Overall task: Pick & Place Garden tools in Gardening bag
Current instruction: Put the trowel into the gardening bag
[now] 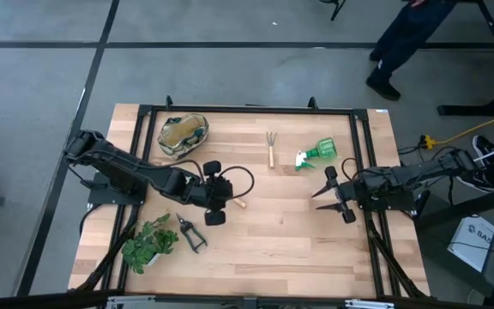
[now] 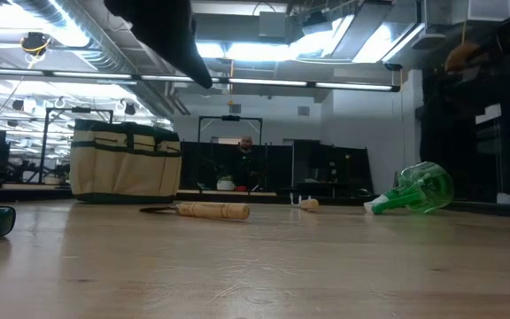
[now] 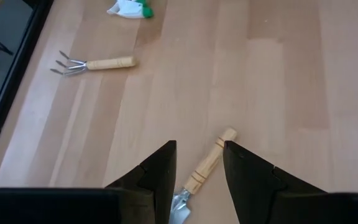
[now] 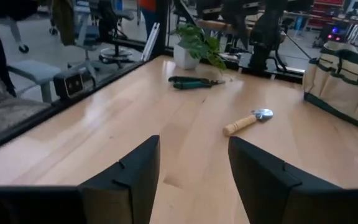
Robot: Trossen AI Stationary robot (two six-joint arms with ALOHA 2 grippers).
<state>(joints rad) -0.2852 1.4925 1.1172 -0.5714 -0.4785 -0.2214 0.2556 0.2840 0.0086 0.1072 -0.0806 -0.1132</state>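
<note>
- Plant (image 1: 148, 244): near the table's (image 1: 298, 240) front-left corner.
- Gardening bag (image 1: 183, 135): upright by the back edge, left of centre.
- Pruning shears (image 1: 191, 232): just right of the plant.
- Left gripper (image 1: 215, 190): released, fingers well above the trowel (image 3: 204, 174); its blade is mostly hidden under the gripper.
- Hand rake (image 1: 270, 148): back centre.
- Spray bottle (image 1: 317, 154): on its side, right of the rake.
- Right gripper (image 1: 329, 194): released, empty, by the right edge.
</note>
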